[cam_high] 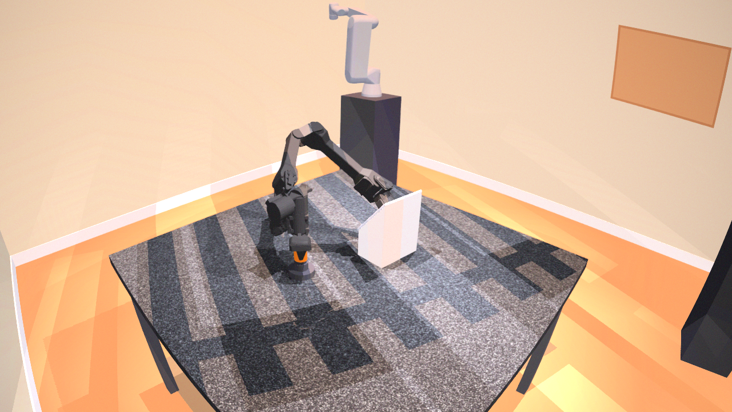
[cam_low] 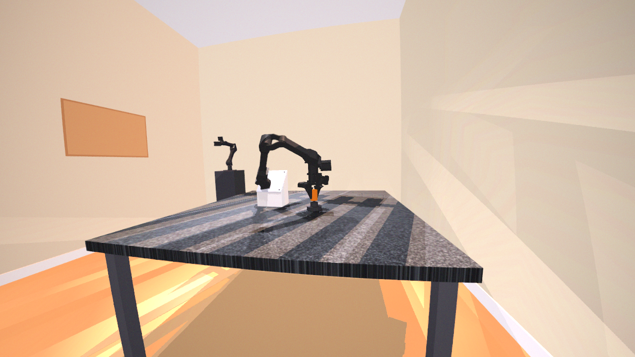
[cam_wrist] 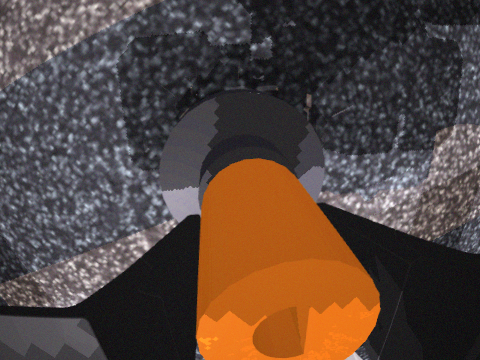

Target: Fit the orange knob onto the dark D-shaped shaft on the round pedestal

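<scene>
The orange knob point(cam_high: 300, 261) point(cam_low: 314, 195) point(cam_wrist: 270, 225) is upright between the fingers of my gripper point(cam_high: 301, 254) point(cam_low: 313, 195) point(cam_wrist: 258, 220), which is shut on it. The knob is over the round dark pedestal point(cam_high: 302, 272) point(cam_low: 314, 208) point(cam_wrist: 255, 110). In the exterior view a narrow dark part shows between the knob's lower end and the pedestal's wide base. The knob's upper end, with its hole and a straight side toward the right, shows low in the wrist view. The shaft's top and its flat side are hidden; I cannot tell how far the knob is on it.
A white box with a sloped face point(cam_high: 391, 230) point(cam_low: 265, 199) stands on the striped table point(cam_high: 434, 358) point(cam_low: 284, 242), beside my arm's base. A second arm point(cam_high: 358, 48) point(cam_low: 230, 155) stands on a dark pillar point(cam_high: 369, 138) point(cam_low: 229, 184) behind the table.
</scene>
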